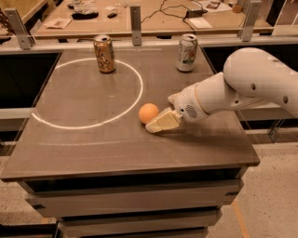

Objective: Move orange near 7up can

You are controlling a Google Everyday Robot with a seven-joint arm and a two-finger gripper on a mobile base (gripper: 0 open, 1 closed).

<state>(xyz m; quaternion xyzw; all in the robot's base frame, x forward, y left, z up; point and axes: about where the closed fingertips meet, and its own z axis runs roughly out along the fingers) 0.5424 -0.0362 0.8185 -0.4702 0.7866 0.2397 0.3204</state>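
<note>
two cans, 7up can (pixel 187 52) and golden-brown can (pixel 104 54), stand on the dark surface (pixel 93 144); tool (pixel 160 122) just beside orange (pixel 148 113), grip cannot tell; cluttered bench (pixel 153 18) behind.

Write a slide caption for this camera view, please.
Robot hand low over the table, right beside the orange; 7up can stands upright farther back.

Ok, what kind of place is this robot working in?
Probably a robotics lab: a test table marked with a white ring, a workbench behind strewn with cables, and the robot's tool close beside the orange.
</note>
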